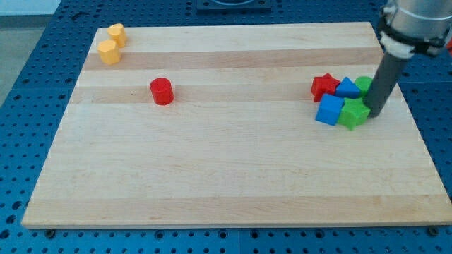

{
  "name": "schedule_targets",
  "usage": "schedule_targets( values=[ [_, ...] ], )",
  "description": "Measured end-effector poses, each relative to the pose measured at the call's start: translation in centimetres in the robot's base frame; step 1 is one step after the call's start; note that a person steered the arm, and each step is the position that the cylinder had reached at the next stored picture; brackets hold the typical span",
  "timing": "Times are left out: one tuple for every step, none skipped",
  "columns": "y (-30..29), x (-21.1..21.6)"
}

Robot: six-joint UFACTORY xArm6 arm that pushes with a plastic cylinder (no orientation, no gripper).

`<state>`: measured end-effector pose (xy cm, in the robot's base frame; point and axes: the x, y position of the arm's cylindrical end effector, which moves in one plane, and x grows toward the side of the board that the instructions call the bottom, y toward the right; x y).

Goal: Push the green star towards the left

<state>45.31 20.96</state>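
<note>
A green star-like block (353,113) lies near the view's right edge of the wooden board (233,169). My tip (375,113) rests just right of it, touching or nearly touching it. A blue cube (329,110) sits against the green block's left side. Above them lie a red star-shaped block (325,86), a blue triangular block (347,88) and another green block (364,84), partly hidden behind the rod.
A red cylinder (162,91) stands left of the board's middle. Two yellow blocks (111,43) lie side by side at the top left corner. The board lies on a blue perforated table (28,85).
</note>
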Motion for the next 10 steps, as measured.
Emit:
schedule_targets(
  values=[
    [-3.9, 4.7],
    [-5.9, 7.8],
    [-2.1, 7.9],
    [4.0, 6.2],
    [5.0, 3.1],
    [0.0, 3.0],
    [-8.5, 3.0],
    [-16.9, 3.8],
    [-21.5, 4.5],
    [-24.6, 4.5]
  ],
)
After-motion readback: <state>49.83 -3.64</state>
